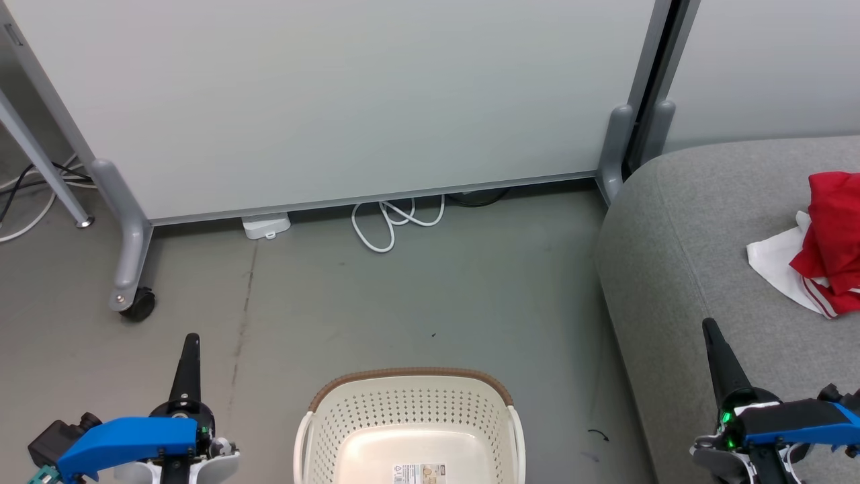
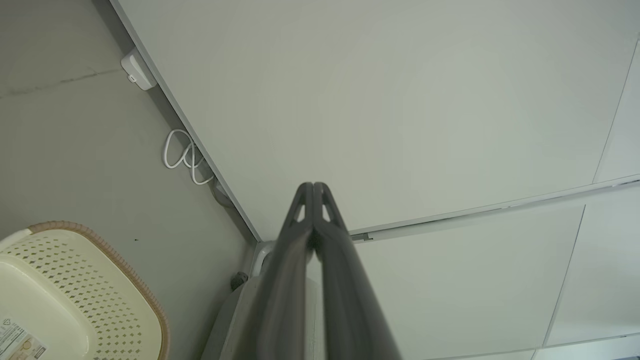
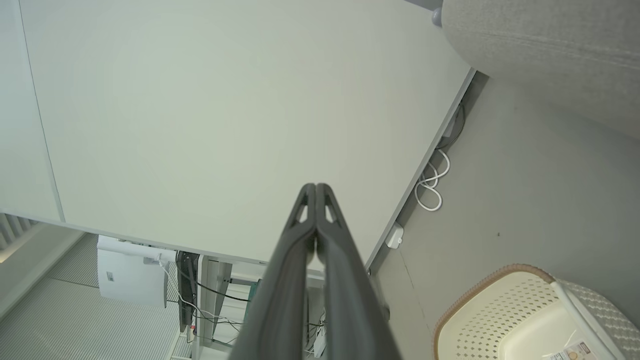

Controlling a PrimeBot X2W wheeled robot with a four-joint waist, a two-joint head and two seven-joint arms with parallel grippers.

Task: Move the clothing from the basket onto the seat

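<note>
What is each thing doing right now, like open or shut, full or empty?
basket: upright on the floor, nothing in the part shown
clothing: crumpled in a heap on the seat
left gripper: shut, holding nothing
right gripper: shut, holding nothing

Sticker (image 1: 421,472) in basket (image 1: 410,403): illegible

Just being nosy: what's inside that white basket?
The basket shows a bare bottom with only a paper label. Its near end is cut off by the picture's edge.
</note>
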